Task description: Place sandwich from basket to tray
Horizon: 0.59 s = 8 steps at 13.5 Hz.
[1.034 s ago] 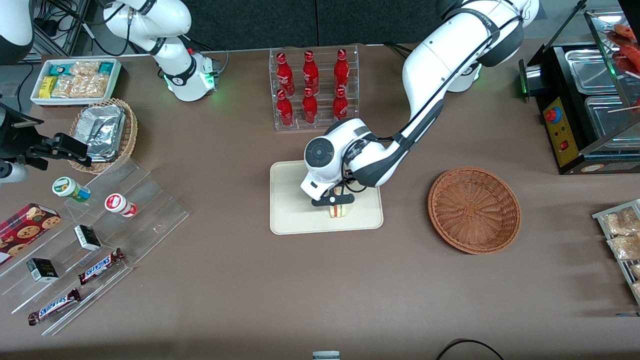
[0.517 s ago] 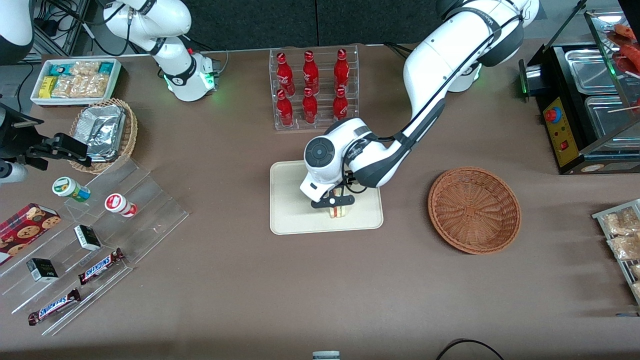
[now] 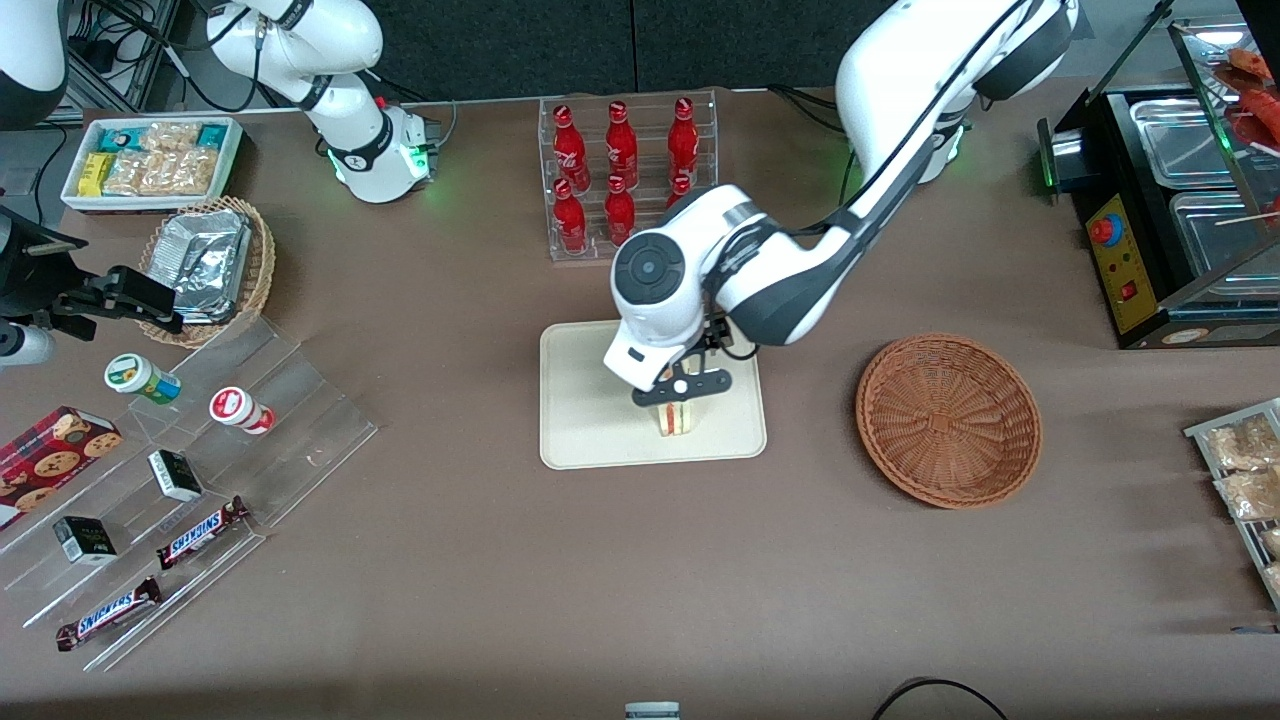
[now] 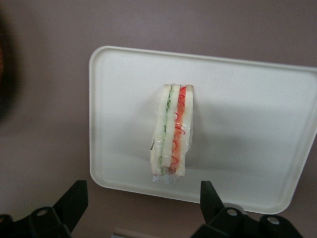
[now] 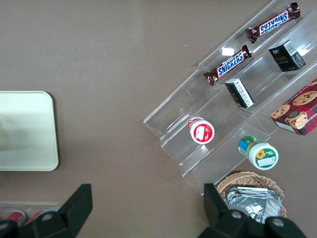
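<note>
Lifted since a moment ago, the black two-finger gripper (image 3: pixel 680 388) now hovers above the flat cream rectangular tray (image 3: pixel 580 420), fingers (image 4: pixel 73 201) spread wide and holding nothing. On that tray the triangular white-bread sandwich (image 4: pixel 172 131) stands on edge, its red, orange and green filling showing, while the round reddish-brown wicker basket (image 3: pixel 948 419) sits beside the tray.

The sandwich (image 3: pixel 676 419) is sitting on the tray (image 3: pixel 580 420), on the part nearer the basket (image 3: pixel 948 420). The hand (image 3: pixel 682 389) is hanging well above the sandwich, its fingers spread and holding nothing. The basket is resting on the desk (image 3: pixel 600 580) beside the tray, toward the working arm's end.
</note>
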Available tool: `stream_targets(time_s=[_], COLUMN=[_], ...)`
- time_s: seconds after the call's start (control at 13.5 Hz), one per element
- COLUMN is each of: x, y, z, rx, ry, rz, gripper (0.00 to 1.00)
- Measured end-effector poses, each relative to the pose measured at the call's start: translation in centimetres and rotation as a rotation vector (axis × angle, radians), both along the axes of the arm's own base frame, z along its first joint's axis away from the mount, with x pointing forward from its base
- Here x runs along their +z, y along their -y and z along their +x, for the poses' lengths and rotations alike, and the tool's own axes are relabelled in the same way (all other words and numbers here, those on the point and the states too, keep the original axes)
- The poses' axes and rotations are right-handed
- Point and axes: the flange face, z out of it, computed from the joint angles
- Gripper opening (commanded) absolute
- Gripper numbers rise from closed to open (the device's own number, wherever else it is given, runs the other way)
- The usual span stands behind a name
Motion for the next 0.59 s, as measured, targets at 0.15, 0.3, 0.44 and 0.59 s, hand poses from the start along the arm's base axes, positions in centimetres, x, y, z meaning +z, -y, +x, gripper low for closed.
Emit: stream_targets(time_s=[0.15,0.3,0.44,0.59], x=[3.8,6.8,8.5,9.7], y=[-4.3,-10.1,-15.8,-20.8], z=[2.5,5.0,6.8,7.9], rx=[0.079,0.120,0.119,0.107], ry=[0.011,0.008,-0.022,-0.070], rz=[-0.014,-0.001,0.011,0.001], gripper=[1.00,1.00,1.00,1.00])
